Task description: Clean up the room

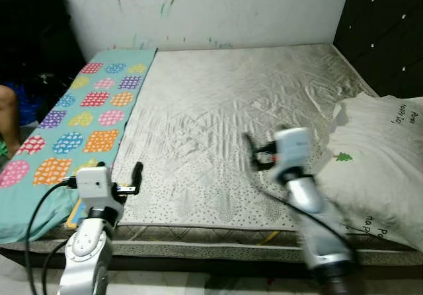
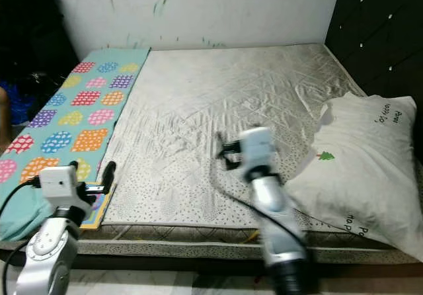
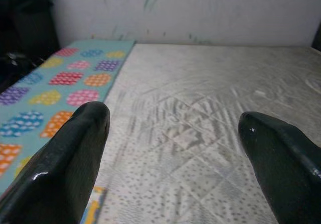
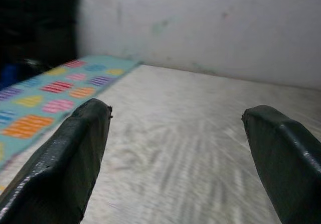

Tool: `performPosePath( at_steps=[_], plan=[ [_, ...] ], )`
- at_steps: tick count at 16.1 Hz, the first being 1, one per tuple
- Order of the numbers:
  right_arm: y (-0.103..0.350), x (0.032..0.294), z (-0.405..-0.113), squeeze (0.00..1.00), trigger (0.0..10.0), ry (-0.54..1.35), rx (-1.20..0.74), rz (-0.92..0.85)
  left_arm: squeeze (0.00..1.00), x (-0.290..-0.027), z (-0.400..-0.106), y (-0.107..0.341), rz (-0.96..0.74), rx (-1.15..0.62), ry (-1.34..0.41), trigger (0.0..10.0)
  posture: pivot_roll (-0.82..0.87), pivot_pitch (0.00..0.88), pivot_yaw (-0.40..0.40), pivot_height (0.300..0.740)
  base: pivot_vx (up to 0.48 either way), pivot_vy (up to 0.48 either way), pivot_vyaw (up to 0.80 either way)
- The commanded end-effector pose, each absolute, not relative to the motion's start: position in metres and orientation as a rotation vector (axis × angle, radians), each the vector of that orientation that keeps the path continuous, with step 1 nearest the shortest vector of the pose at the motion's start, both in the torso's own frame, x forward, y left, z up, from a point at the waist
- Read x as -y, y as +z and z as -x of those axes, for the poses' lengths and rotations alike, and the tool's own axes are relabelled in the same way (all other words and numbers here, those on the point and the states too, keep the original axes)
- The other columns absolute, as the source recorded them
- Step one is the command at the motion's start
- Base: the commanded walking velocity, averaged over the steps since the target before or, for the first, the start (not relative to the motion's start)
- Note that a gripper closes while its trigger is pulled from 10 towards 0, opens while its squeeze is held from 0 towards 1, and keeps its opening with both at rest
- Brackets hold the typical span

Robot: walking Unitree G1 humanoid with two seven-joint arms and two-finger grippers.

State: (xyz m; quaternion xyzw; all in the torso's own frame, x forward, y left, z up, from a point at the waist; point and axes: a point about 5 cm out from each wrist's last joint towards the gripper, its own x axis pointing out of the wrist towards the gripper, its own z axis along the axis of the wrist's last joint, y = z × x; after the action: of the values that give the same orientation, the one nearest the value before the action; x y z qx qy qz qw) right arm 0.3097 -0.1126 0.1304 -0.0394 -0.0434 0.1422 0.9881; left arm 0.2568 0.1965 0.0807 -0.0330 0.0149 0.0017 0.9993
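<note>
Bed (image 1: 218, 110) with a rumpled pale sheet against a marked white wall, patterned teal mat (image 1: 79, 120) along its left side, white pillow (image 1: 380, 169) at the near right edge. Left gripper (image 1: 135, 176) hangs at the near edge by the mat, right gripper (image 1: 254, 153) blurred over the sheet left of the pillow; both sets of fingers spread wide, holding nothing. My worry: reaching while the arm is this blurred, I could snag the loose sheet or shove the pillow off.

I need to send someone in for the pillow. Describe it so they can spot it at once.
Start at the big bed with the pale grey quilted cover against the white wall. On the robot's right, beside the dark headboard, lies the pillow, reaching to the bed's front edge. It is white with a small green tree and dark lettering, unlike the teal mat with coloured patches on the opposite side.
</note>
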Motion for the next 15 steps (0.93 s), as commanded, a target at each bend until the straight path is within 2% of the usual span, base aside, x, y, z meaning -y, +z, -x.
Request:
performPosePath(
  at_steps=[1,5,6,8,10,15],
  plan=[
    [0.135,0.109,-0.308,0.00,10.0,0.327,0.104,0.075,0.00,-0.196,-0.256,0.084,0.052,-0.026,0.006,10.0,-0.09,0.010,0.049,0.740,0.000,0.000,0.00],
    [0.106,0.156,-0.278,0.00,10.0,0.197,0.000,0.058,0.00,-0.199,-0.241,0.084,0.094,-0.022,0.044,10.0,-0.09,0.027,-0.003,0.740,0.000,0.000,0.00],
    [0.098,0.173,-0.268,0.00,10.0,0.119,-0.042,0.028,0.00,-0.202,-0.237,0.084,0.096,-0.023,0.062,10.0,-0.09,0.030,-0.004,0.740,0.000,0.000,0.00],
    [0.093,0.190,-0.250,0.00,10.0,0.046,-0.072,0.045,0.00,-0.203,-0.231,0.081,0.112,-0.038,0.079,10.0,-0.11,0.035,-0.002,0.740,0.000,0.000,0.00],
    [0.093,0.189,-0.245,0.00,10.0,0.057,-0.076,0.048,0.00,-0.197,-0.234,0.082,0.132,-0.042,0.061,10.0,-0.13,0.029,0.000,0.740,0.000,0.000,0.00],
    [0.100,0.171,-0.260,0.00,10.0,0.105,-0.049,0.024,0.00,-0.190,-0.240,0.083,0.144,-0.039,0.058,10.0,-0.11,0.013,-0.008,0.740,0.000,0.000,0.00]
  ],
)
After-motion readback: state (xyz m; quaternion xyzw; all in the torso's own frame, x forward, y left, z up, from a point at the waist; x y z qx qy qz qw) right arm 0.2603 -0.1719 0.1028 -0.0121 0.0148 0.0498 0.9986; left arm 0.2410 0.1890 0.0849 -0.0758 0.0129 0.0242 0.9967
